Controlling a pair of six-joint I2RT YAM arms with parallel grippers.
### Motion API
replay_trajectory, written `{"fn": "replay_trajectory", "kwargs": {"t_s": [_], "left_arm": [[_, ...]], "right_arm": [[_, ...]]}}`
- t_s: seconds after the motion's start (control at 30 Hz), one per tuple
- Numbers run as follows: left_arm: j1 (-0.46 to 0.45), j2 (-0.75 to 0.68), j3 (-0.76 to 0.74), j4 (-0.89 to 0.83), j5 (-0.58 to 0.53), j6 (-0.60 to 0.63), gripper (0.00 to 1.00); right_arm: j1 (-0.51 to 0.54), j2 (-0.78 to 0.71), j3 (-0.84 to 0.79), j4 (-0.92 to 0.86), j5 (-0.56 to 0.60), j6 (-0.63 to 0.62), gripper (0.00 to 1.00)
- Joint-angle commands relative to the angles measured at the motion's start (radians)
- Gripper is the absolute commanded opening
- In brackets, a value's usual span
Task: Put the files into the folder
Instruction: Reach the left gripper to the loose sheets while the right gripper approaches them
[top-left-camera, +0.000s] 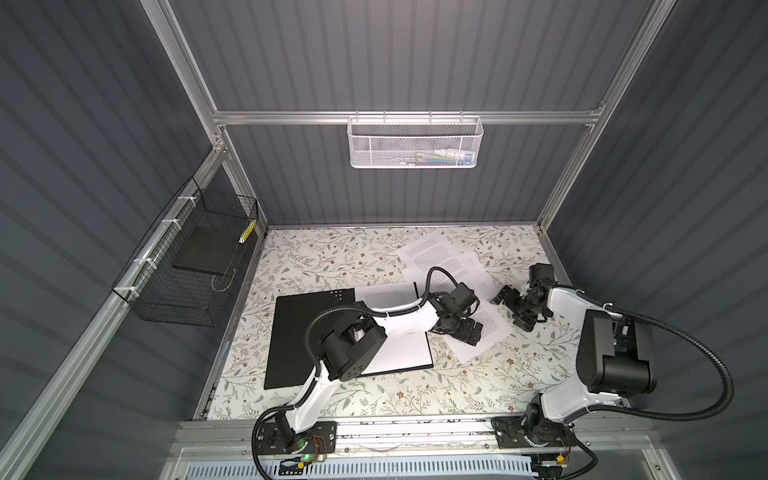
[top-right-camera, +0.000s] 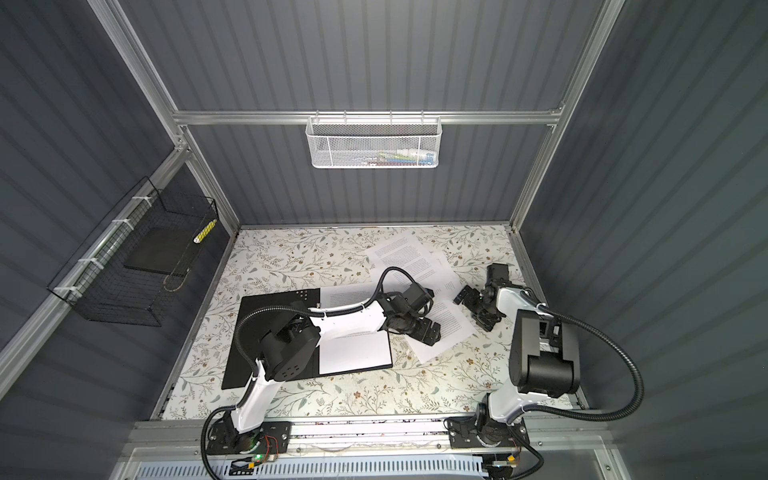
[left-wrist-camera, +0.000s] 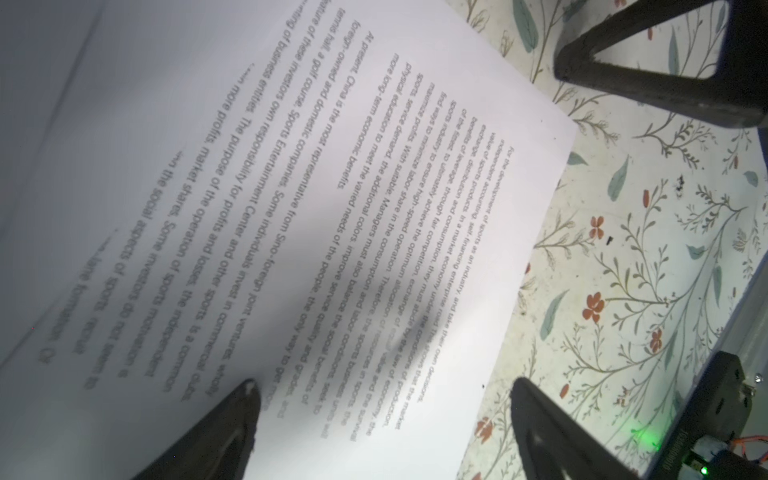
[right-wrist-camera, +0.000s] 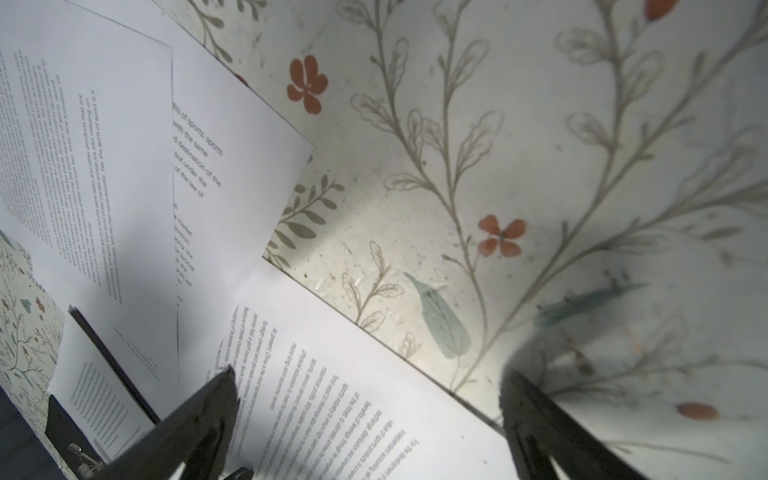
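The folder (top-left-camera: 291, 340) (top-right-camera: 257, 332) lies open on the floral table, black inside, with a white printed sheet (top-left-camera: 399, 353) on its right half. More files lie to its right: a near sheet (top-left-camera: 490, 328) (left-wrist-camera: 291, 166) (right-wrist-camera: 353, 395) and two overlapping sheets (top-left-camera: 432, 253) (right-wrist-camera: 83, 145) further back. My left gripper (top-left-camera: 467, 332) (top-right-camera: 428, 332) (left-wrist-camera: 384, 384) hangs open low over the near sheet's edge, one finger over paper and one over cloth. My right gripper (top-left-camera: 515, 309) (top-right-camera: 473, 309) (right-wrist-camera: 370, 374) stands open over the same sheet's far edge, holding nothing.
A black wire basket (top-left-camera: 187, 266) with a dark grey slab (top-left-camera: 208, 253) hangs on the left wall. A white mesh basket (top-left-camera: 415, 141) hangs on the back rail. Aluminium frame posts (top-left-camera: 557, 232) edge the table (top-left-camera: 324, 257).
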Motion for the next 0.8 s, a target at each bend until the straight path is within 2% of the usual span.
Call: {"fn": "replay_trajectory", "kwargs": {"t_s": [0.0, 0.2, 0.33, 0.53, 0.77], "left_arm": [[0.006, -0.015, -0.061, -0.110, -0.043, 0.023, 0.96], [0.039, -0.066, -0.167, -0.113, -0.061, 0.041, 0.96], [0.047, -0.070, -0.186, -0.131, -0.077, 0.068, 0.96], [0.050, -0.050, -0.190, -0.137, -0.076, 0.087, 0.97], [0.053, -0.044, -0.195, -0.134, -0.076, 0.095, 0.96]], "right_arm": [[-0.004, 0.007, 0.026, -0.032, -0.024, -0.024, 0.99], [-0.002, -0.002, -0.007, -0.029, -0.126, -0.019, 0.99], [0.004, -0.045, -0.060, -0.016, -0.181, -0.003, 0.99], [0.028, -0.105, -0.113, -0.046, -0.154, 0.003, 0.99], [0.088, -0.081, -0.143, -0.020, -0.174, 0.027, 0.99]]}}
